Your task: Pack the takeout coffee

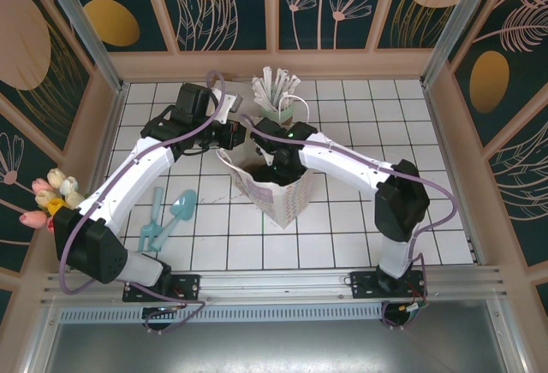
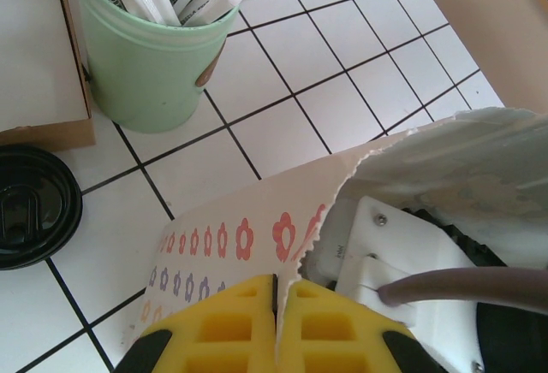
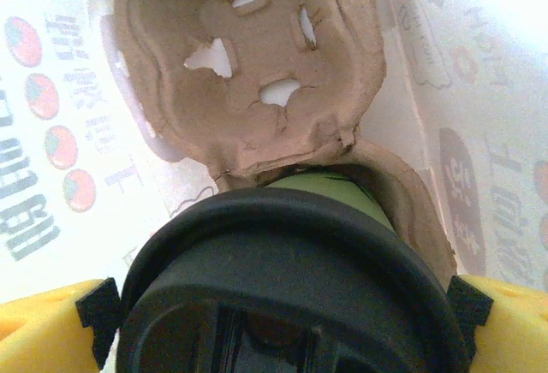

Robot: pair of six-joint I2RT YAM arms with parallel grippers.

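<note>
The takeout coffee (image 3: 282, 279), a green cup under a round black lid, is inside the white paper bag (image 1: 287, 202). Its green wall (image 3: 338, 195) dips into the near cell of a brown pulp cup carrier (image 3: 248, 74) on the bag's floor; the cup's base is hidden. My right gripper (image 3: 282, 313) is open around the coffee, a yellow finger (image 3: 43, 330) on each side of the lid. My left gripper (image 2: 281, 292) is shut on the bag's flower-printed rim (image 2: 248, 236), holding the mouth open. From above, the right arm (image 1: 282, 168) reaches down into the bag.
A pale green cup of white wrapped sticks (image 2: 158, 65) stands behind the bag, beside a flat cardboard box (image 2: 34, 56). A loose black lid (image 2: 34, 206) lies on the tiles. Teal scoops (image 1: 171, 215) rest at the left, flowers (image 1: 51, 198) by the left wall.
</note>
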